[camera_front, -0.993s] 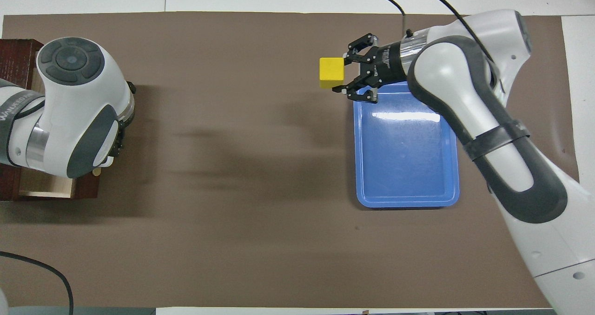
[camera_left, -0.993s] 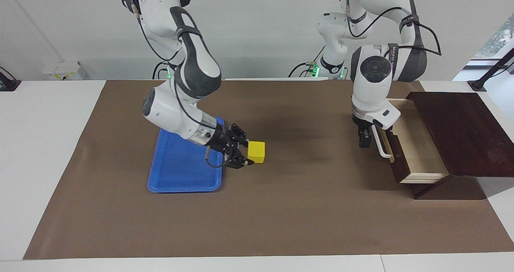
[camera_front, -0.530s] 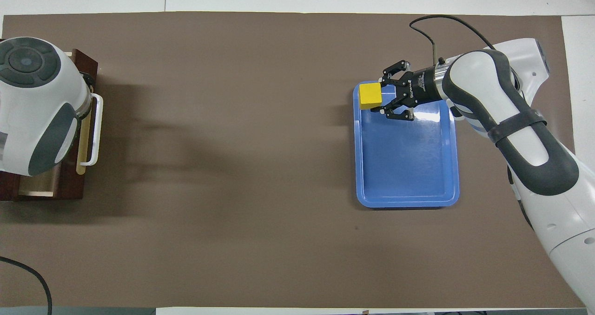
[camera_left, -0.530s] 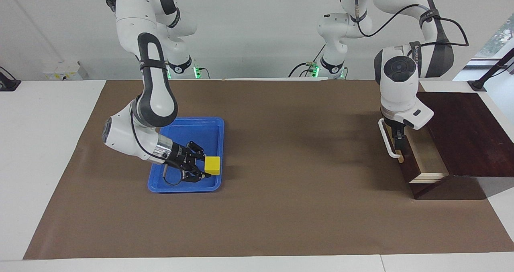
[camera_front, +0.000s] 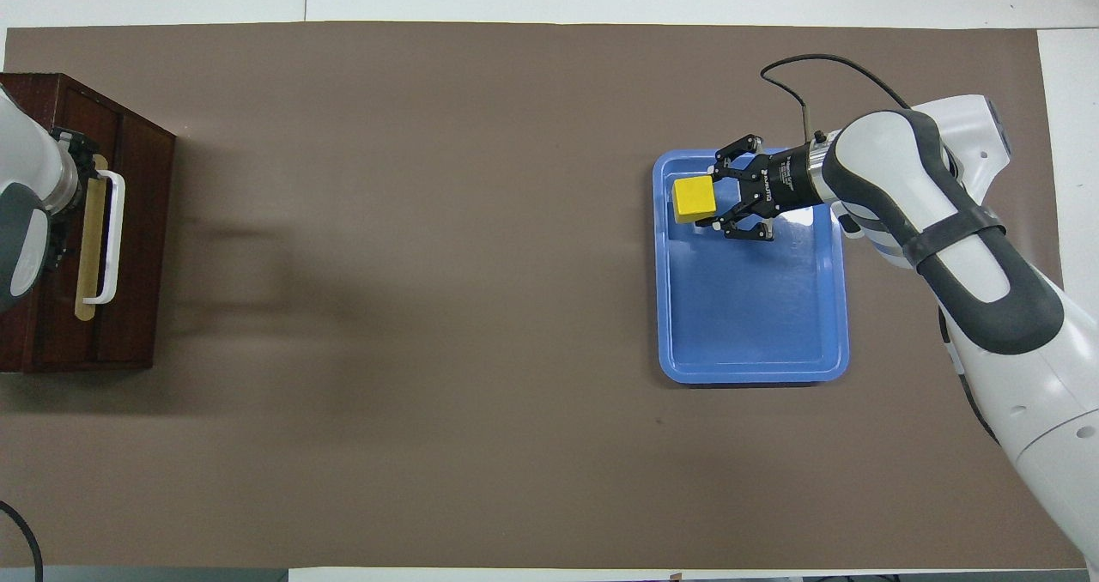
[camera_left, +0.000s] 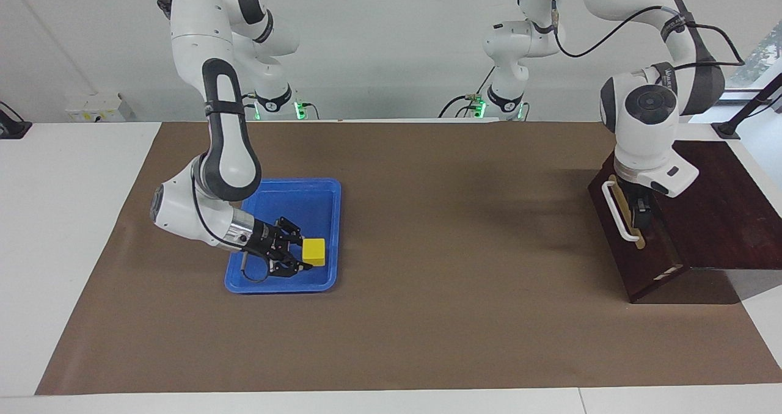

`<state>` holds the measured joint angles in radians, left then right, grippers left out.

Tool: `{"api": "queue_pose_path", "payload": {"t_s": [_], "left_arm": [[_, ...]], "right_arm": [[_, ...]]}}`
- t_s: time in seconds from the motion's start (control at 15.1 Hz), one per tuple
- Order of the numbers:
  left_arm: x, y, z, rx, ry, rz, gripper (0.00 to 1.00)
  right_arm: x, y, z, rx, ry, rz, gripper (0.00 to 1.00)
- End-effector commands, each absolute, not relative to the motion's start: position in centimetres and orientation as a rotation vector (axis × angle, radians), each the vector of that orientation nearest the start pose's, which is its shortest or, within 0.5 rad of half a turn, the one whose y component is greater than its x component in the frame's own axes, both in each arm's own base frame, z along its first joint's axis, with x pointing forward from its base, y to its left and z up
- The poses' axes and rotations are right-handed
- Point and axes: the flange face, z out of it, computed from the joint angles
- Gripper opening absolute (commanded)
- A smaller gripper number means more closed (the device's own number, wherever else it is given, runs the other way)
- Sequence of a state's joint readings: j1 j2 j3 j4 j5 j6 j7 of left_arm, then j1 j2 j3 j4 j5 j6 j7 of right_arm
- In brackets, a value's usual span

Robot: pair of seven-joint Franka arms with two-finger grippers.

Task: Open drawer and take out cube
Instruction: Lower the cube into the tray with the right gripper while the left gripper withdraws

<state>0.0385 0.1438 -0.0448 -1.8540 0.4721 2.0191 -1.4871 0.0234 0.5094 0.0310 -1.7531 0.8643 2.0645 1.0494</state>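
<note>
The yellow cube (camera_left: 314, 252) (camera_front: 694, 201) is in my right gripper (camera_left: 305, 254) (camera_front: 715, 198), which is shut on it. The gripper holds it low inside the blue tray (camera_left: 293, 200) (camera_front: 755, 307), at the corner farther from the robots toward the left arm's end. Whether the cube touches the tray floor, I cannot tell. The dark drawer (camera_left: 635, 267) (camera_front: 137, 221) is pushed shut, flush in its box. My left gripper (camera_left: 639, 215) (camera_front: 73, 148) is open against the drawer front, beside the white handle (camera_left: 618, 212) (camera_front: 112, 239).
The dark wooden box (camera_left: 715, 206) sits at the left arm's end of the table. A brown mat (camera_left: 464, 231) covers the table between box and tray. The right arm's elbow hangs over the tray's outer edge.
The left gripper has pushed the drawer from partly open to fully shut. The right gripper has moved slightly nearer the robots and lower in the tray, still holding the cube.
</note>
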Motion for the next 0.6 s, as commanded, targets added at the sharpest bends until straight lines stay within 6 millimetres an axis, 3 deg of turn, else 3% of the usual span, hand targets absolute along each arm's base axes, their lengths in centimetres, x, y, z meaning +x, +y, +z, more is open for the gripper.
{"api": "queue_pose_path", "payload": {"t_s": [0.0, 0.13, 0.2, 0.33, 0.4, 0.53], "left_arm": [[60.3, 2.7, 45.7, -2.286, -1.636, -0.472, 1.00], [61.9, 0.6, 47.3, -2.338, -1.638, -0.498, 1.00], [62.1, -2.2, 48.6, -2.393, -1.674, -0.489, 1.00], [61.6, -6.1, 51.8, -2.491, -1.773, -0.421, 1.00], [61.0, -8.0, 53.8, -2.536, -1.770, -0.423, 1.00], [59.8, -11.5, 55.9, -2.616, -1.696, -0.380, 1.00]], "right_arm": [[64.0, 6.6, 27.6, -1.878, 1.698, 0.705, 0.00], [63.2, 6.8, 27.2, -1.882, 1.701, 0.733, 0.00], [62.2, 6.9, 27.0, -1.894, 1.691, 0.749, 0.00], [59.9, 7.1, 27.1, -1.910, 1.673, 0.760, 0.00], [59.0, 7.2, 27.3, -1.917, 1.668, 0.765, 0.00], [56.6, 7.4, 28.0, -1.930, 1.663, 0.766, 0.00]]}}
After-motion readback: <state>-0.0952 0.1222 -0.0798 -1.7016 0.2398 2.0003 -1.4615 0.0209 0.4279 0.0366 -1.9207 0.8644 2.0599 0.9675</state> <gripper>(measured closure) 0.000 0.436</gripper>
